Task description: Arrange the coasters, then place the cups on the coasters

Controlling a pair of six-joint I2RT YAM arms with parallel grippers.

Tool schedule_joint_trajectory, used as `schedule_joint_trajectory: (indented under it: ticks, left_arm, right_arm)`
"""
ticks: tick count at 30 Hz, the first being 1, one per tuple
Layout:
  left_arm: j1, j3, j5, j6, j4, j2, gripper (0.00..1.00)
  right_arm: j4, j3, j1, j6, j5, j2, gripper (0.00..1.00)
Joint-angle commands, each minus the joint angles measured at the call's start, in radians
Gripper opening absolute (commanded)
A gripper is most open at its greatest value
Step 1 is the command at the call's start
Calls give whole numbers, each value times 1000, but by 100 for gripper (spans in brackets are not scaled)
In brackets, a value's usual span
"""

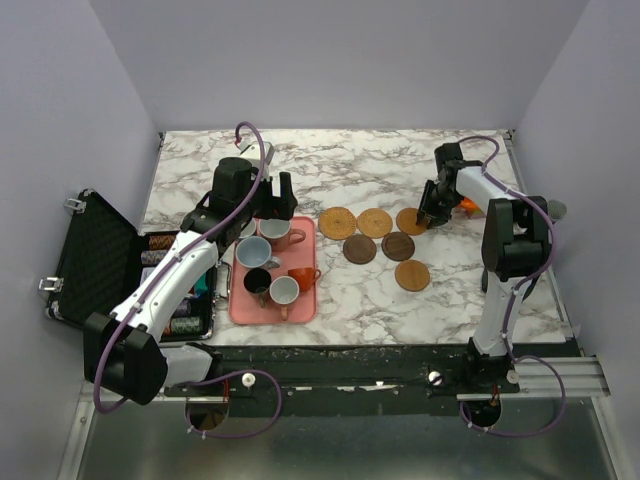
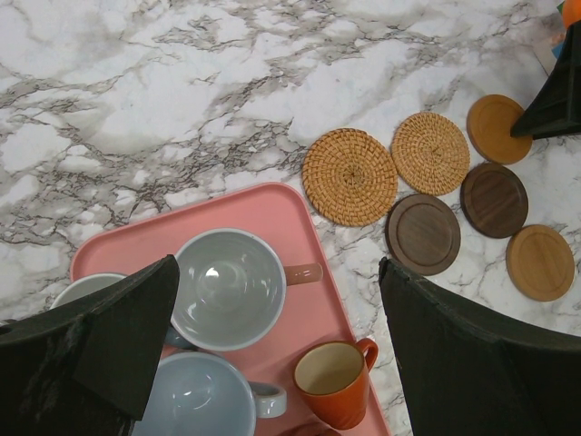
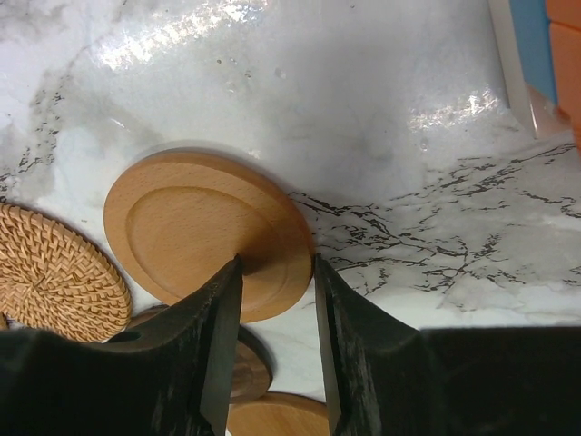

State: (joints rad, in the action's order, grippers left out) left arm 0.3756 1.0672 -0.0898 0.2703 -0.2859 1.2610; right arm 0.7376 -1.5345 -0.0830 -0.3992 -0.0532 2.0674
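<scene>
Arranging coasters: the right gripper (image 3: 277, 265) straddles the light wooden coaster (image 3: 191, 227) beneath it, clamp unclear; next comes careful alignment. The left gripper (image 2: 277, 272) gapes.

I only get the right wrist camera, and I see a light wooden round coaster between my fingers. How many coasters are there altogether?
Observer: Six, clustered mid-table: two woven straw coasters, two dark brown wooden coasters and two light wooden coasters.
Operator: What goes on them?
Observer: Those are small handled cups, standing on a flat pink rectangular tray left of the coasters.
Operator: Where's my other hand?
Observer: The left hand hangs open above the tray's far end.
</scene>
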Motion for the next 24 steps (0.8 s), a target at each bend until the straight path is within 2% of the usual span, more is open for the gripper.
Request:
schedule_joint_trajectory:
  ticks: [1, 24]
  left_arm:
    - [6, -1, 1, -2, -4, -3, 99]
    - [6, -1, 1, -2, -2, -2, 99]
  right_arm:
    - [3, -23, 2, 14, -23, 23, 44]
    - [-15, -32, -11, 51, -46, 26, 44]
